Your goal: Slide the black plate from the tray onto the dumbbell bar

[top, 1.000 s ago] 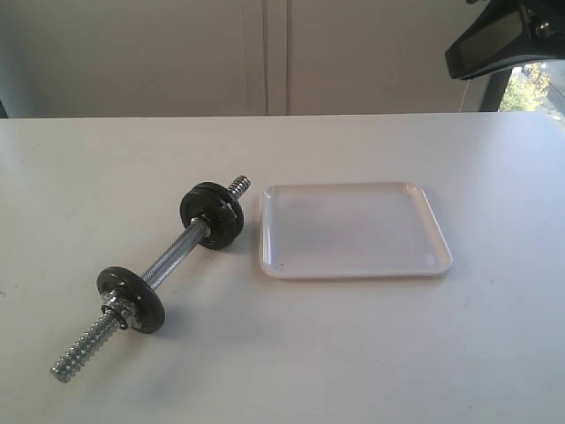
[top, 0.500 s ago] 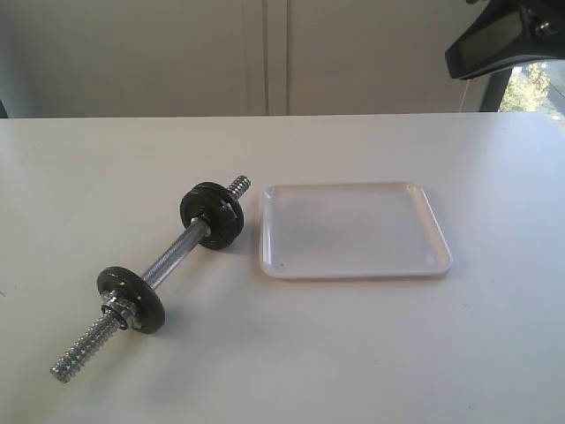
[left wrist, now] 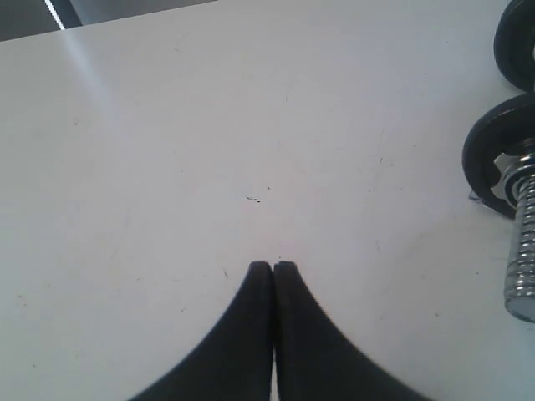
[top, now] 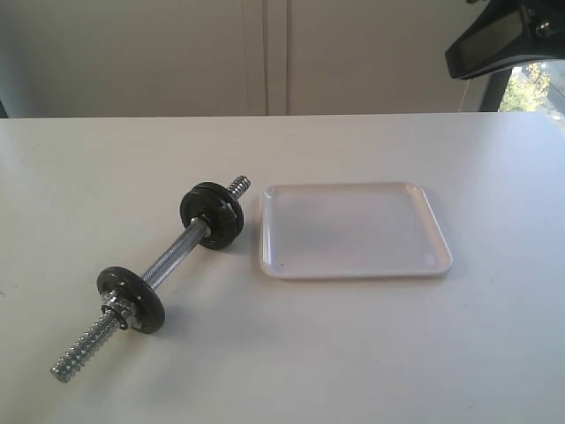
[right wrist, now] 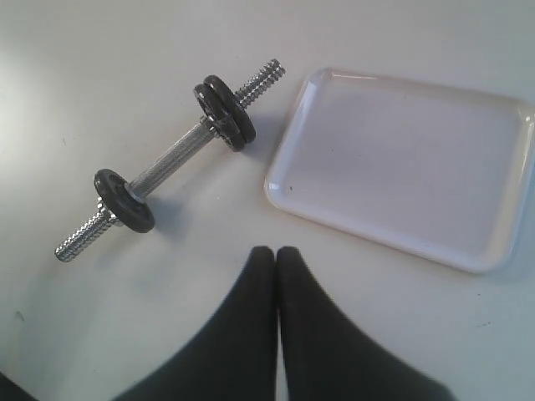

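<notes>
While pressed together on nothing, left gripper (left wrist: 272,266), right gripper (right wrist: 275,251); black plates (top: 212,215) on dumbbell bar (top: 172,254) beside tray (top: 353,275), toward desk's (top: 71,177) left edge.

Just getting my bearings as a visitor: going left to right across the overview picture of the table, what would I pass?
The dumbbell bar's threaded end → a single black plate → the bar's knurled middle → two stacked black plates → the white tray.
</notes>
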You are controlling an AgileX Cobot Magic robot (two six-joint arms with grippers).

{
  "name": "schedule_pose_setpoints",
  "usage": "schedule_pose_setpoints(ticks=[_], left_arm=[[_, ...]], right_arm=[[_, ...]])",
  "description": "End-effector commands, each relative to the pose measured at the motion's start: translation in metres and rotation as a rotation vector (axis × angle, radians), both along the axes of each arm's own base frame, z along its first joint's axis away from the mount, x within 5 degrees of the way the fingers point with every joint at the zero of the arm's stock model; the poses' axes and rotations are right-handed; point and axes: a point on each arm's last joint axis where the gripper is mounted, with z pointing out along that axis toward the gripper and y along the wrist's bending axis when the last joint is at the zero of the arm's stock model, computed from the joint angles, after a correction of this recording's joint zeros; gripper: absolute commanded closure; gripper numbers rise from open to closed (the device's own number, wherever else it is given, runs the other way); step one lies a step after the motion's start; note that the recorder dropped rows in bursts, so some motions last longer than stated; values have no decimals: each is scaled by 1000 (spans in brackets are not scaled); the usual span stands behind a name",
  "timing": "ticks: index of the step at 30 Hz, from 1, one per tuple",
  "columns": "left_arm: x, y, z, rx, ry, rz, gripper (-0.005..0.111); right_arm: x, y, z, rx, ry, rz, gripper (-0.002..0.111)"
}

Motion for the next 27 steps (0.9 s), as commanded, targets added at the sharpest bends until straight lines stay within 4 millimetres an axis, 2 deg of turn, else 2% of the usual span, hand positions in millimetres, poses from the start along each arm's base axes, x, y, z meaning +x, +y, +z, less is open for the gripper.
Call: schedule_pose_setpoints(ticks=[1,25,27], left_arm=[[0,0,0,-56,-17,18,107],[0,0,1,-54,-19,17,107],[0,0,1,-54,-19,17,107]], right_arm=[[-1,-1,1,0,-11,-5,108],[0,-1,0,-1,-11,-5,108],[-7,-3,6,-2,-40,-8,108]])
